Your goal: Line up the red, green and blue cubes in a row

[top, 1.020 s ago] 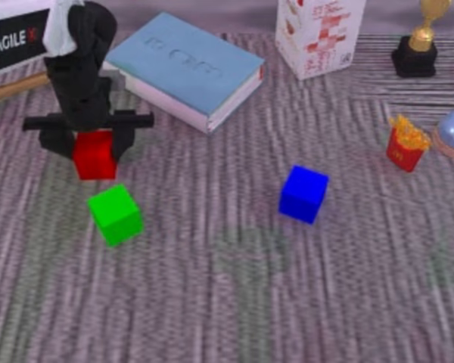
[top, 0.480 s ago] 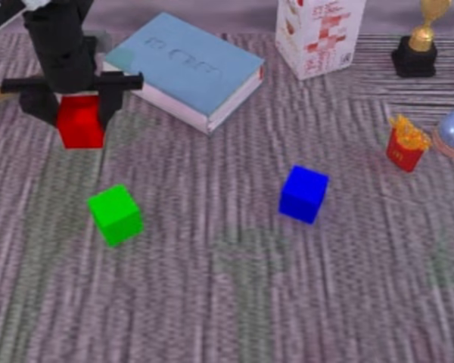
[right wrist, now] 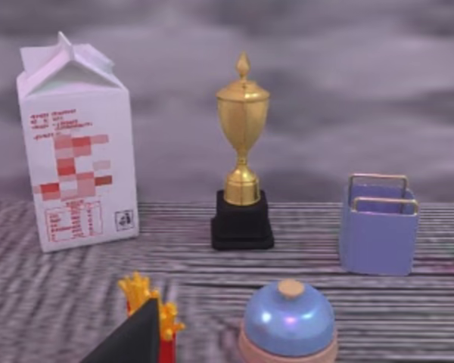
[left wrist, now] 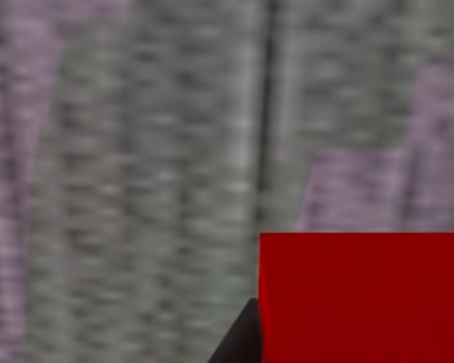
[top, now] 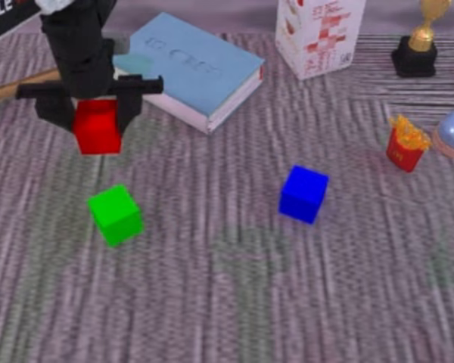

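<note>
One red cube (top: 97,127) sits clamped in my left gripper (top: 91,113) near the book (top: 188,68); loose grip could drop it crooked.

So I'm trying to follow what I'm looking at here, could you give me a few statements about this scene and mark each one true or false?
1. The left gripper is shut on the red cube. True.
2. The green cube touches the blue cube. False: they lie well apart, the green one to the table's left.
3. The red cube sits beside the fries carton. False: the carton stands at the far right, the cube at the left.
4. A blue book lies just right of the left gripper. True.
5. The gold trophy stands on the milk carton. False: it stands on the table beside it.
</note>
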You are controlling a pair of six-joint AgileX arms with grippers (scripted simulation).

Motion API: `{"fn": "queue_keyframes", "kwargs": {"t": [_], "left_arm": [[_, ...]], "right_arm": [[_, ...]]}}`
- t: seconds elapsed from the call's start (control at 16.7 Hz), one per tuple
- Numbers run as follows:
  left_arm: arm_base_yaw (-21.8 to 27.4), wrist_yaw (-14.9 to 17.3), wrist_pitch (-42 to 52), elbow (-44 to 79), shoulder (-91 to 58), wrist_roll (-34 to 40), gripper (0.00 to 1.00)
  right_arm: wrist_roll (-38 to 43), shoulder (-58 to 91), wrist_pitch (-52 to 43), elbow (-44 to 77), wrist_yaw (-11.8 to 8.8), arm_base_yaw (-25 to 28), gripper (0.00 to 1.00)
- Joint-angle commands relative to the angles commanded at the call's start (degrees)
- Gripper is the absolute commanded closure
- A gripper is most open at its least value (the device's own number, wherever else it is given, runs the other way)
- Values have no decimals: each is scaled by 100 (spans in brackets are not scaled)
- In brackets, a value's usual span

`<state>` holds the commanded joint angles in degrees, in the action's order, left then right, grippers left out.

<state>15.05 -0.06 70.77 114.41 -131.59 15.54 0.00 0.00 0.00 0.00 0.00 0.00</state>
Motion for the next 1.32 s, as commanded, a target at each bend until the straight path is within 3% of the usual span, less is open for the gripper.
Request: {"fn": "queue_keyframes", "kwargs": {"t": [0.66, 1.08, 1.32], "left_arm": [[2142, -44, -910, -3468, 2418, 2063, 100], [2196, -47, -1029, -3628, 2460, 2133, 100], [2186, -46, -1896, -4146, 2202, 2157, 100]], "right_arm": [[0, 0, 0, 0, 0, 0, 0], [0, 0, 0, 0, 0, 0, 0], [0, 0, 0, 0, 0, 0, 0]]}}
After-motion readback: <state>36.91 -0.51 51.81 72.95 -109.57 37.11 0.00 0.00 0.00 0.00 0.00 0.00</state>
